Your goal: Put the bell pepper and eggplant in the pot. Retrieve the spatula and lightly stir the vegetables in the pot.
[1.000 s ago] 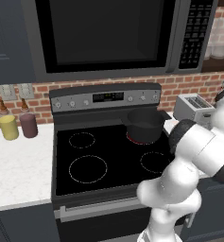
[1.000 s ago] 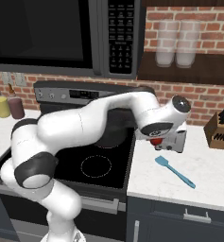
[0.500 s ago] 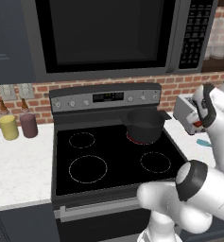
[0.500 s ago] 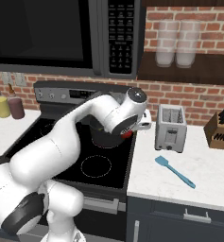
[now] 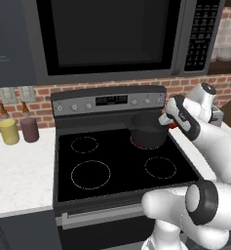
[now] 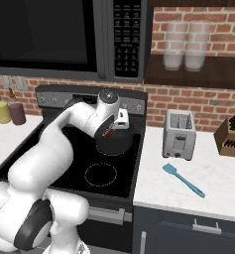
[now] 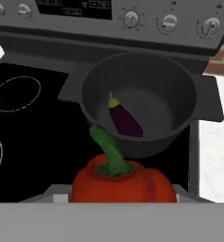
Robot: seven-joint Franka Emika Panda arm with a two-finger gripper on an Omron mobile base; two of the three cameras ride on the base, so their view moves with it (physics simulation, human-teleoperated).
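Observation:
The dark pot (image 7: 189, 101) stands on the stove's back right burner, with the small purple eggplant (image 7: 125, 120) lying inside it. My gripper (image 5: 167, 122) hovers just in front of the pot (image 5: 148, 133), shut on the red bell pepper (image 7: 123, 182), whose green stem points toward the pot. A bit of the bell pepper (image 6: 107, 132) shows red under the hand, against the pot (image 6: 115, 145). The blue-grey spatula (image 6: 183, 179) lies on the white counter right of the stove.
A toaster (image 6: 179, 134) and a knife block (image 6: 231, 136) stand at the back of the right counter. Two bottles (image 5: 9, 131) (image 5: 29, 128) stand on the left counter. The stove's control panel (image 7: 127, 19) rises right behind the pot.
The arm has swung left from in front of the toaster to the pot's front, carrying the bell pepper with it.

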